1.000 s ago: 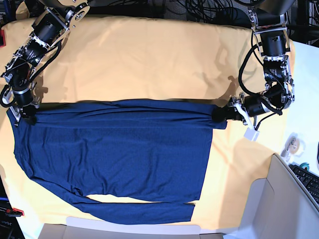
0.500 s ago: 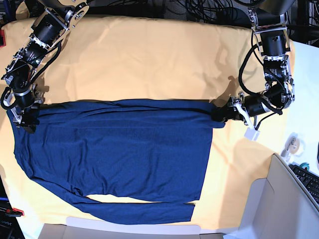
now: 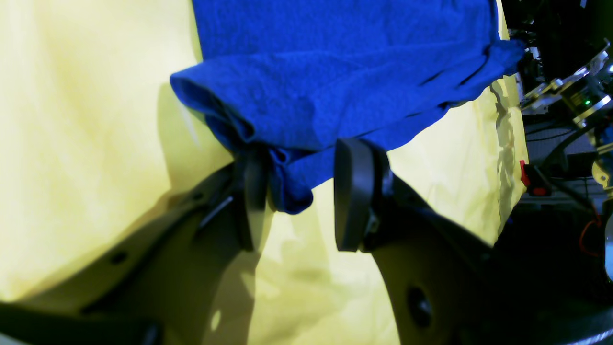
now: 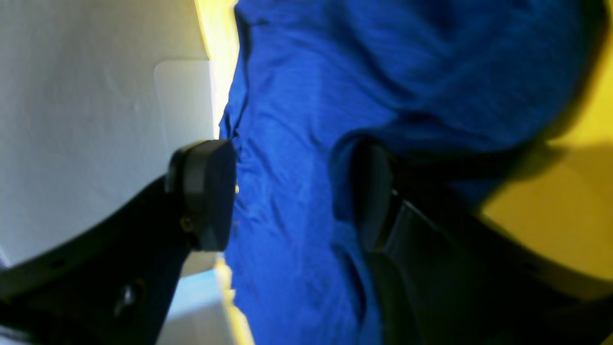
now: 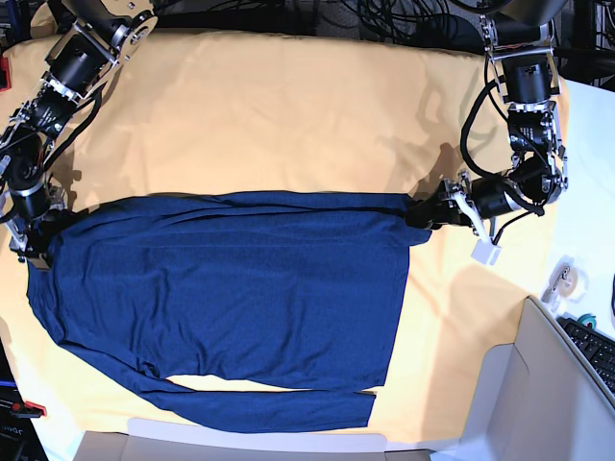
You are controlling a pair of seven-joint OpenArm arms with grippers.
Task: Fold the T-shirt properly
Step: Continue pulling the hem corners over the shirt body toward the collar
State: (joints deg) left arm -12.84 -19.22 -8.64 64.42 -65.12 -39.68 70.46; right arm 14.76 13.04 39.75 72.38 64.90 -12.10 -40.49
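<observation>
The navy T-shirt (image 5: 231, 279) lies flat on the yellow-orange table cloth (image 5: 288, 115), its top edge folded over and a sleeve trailing along the bottom. My left gripper (image 5: 423, 213) sits at the shirt's upper right corner. In the left wrist view the left gripper (image 3: 301, 196) is open, and a loose corner of the T-shirt (image 3: 335, 72) rests against one finger (image 3: 251, 191). My right gripper (image 5: 34, 248) is at the upper left corner. The right wrist view shows the right gripper (image 4: 287, 191) open wide over the T-shirt (image 4: 297, 120), with a fold draped on one finger (image 4: 368, 201).
A grey laptop lies open at the lower right, with a keyboard (image 5: 596, 351) and a tape roll (image 5: 565, 279) beside it. The edge of a grey laptop shows along the front edge. A white tag (image 5: 485, 253) hangs under the left arm.
Both grippers have opened and let go of the shirt's folded top edge. The right gripper has shifted slightly toward the left edge; the fabric has settled on the cloth.
</observation>
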